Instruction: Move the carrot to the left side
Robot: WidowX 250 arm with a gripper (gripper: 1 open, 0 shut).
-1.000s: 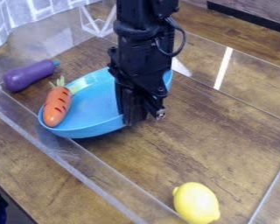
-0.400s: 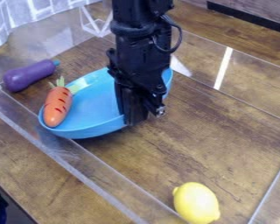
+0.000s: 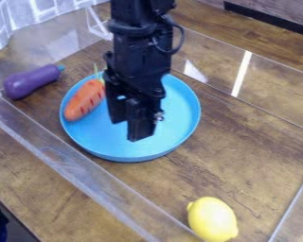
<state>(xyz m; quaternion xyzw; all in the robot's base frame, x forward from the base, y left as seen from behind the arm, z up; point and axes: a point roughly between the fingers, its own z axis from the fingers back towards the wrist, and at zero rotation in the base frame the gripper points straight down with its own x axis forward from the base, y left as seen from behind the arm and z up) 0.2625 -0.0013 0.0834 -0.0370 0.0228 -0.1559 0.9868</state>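
Robot arm: black and bulky, the arm [image 3: 143,47] comes down from the top edge, centre-left, and covers the far part of the bowl.
Jaws: wide, with the dark fingers [image 3: 117,110] standing apart over the middle of the bowl; they hold nothing.
Carrot: the small orange toy carrot [image 3: 83,99], marked with dark ridges, lies inside the bowl, along its left side. Its green top [image 3: 98,72] points toward the far edge of the picture, and its narrow end points toward the viewer.
Bowl: a round, bright blue bowl [image 3: 132,149] sits on the tabletop, left of the picture's centre.
Eggplant: a purple eggplant [image 3: 34,81] lies outside the bowl, to its left, near the picture's left edge.
Lemon: a yellow lemon [image 3: 212,219] rests near the bottom edge, right of centre, well apart from the bowl.
Tabletop: brown, wood-grained tabletop [image 3: 249,132], with a clear strip [image 3: 116,186] crossing diagonally in front of the bowl, and a short white line [image 3: 240,74] at upper right.
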